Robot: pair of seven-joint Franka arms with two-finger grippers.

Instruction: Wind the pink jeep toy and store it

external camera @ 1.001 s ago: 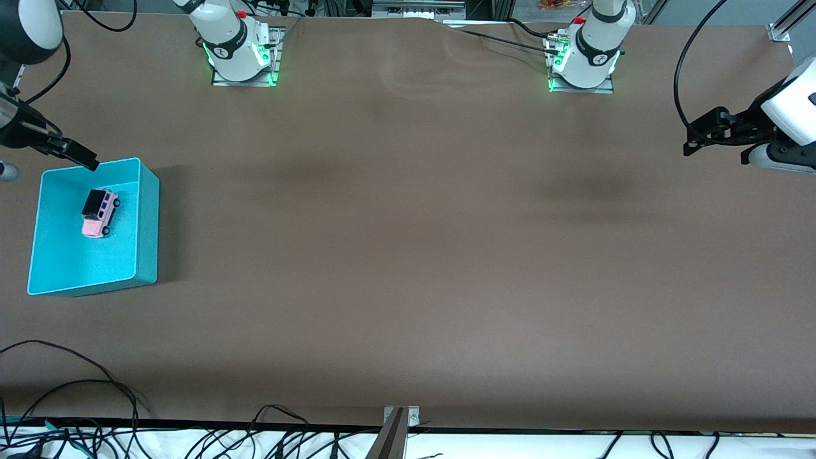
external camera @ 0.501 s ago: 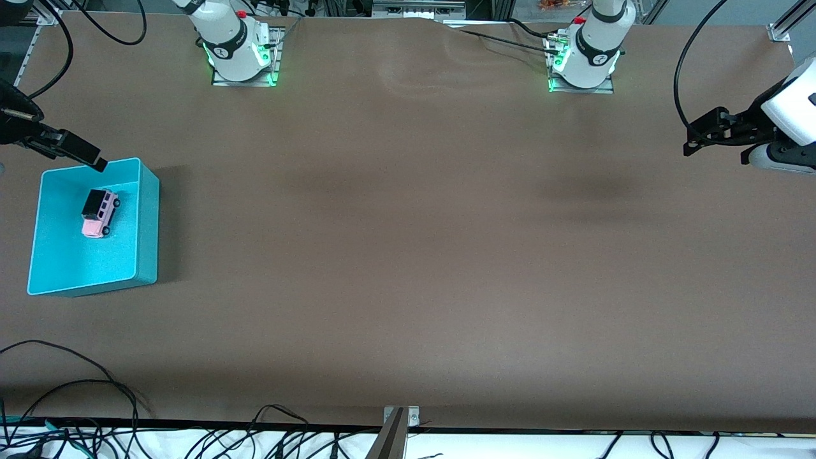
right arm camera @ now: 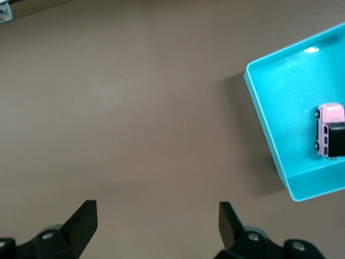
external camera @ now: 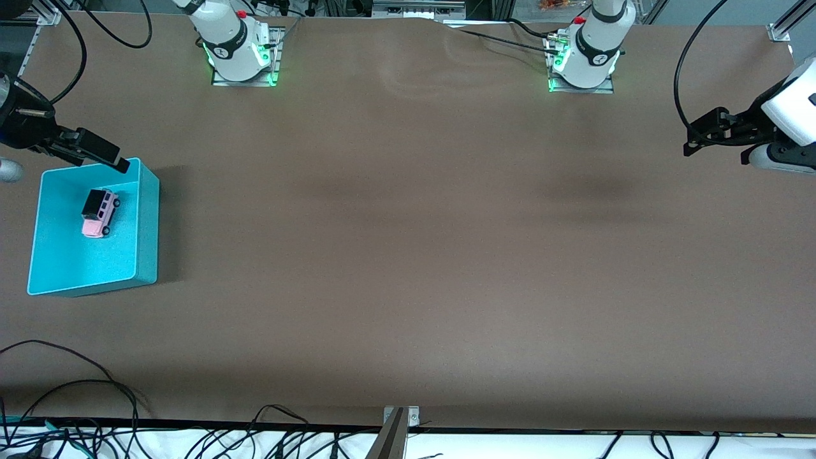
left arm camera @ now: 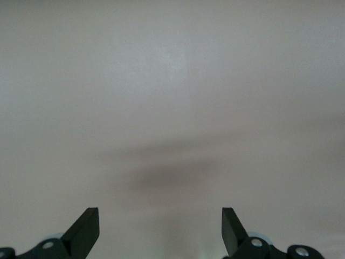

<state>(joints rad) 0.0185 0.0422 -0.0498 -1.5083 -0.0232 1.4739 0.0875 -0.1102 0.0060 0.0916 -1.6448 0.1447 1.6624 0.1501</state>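
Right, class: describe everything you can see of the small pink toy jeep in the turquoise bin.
The small boxy pink toy jeep looks like moulded plastic, with a black roof over one end, a pink bonnet at the other and small dark wheels. It stands upright on its wheels on the floor of the open turquoise plastic bin, in the part of the bin farther from the front camera, at the right arm's end of the table. Only the bin floor touches it; no claw holds it.

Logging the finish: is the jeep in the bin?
Yes: the pink jeep toy sits upright on the turquoise bin's floor.
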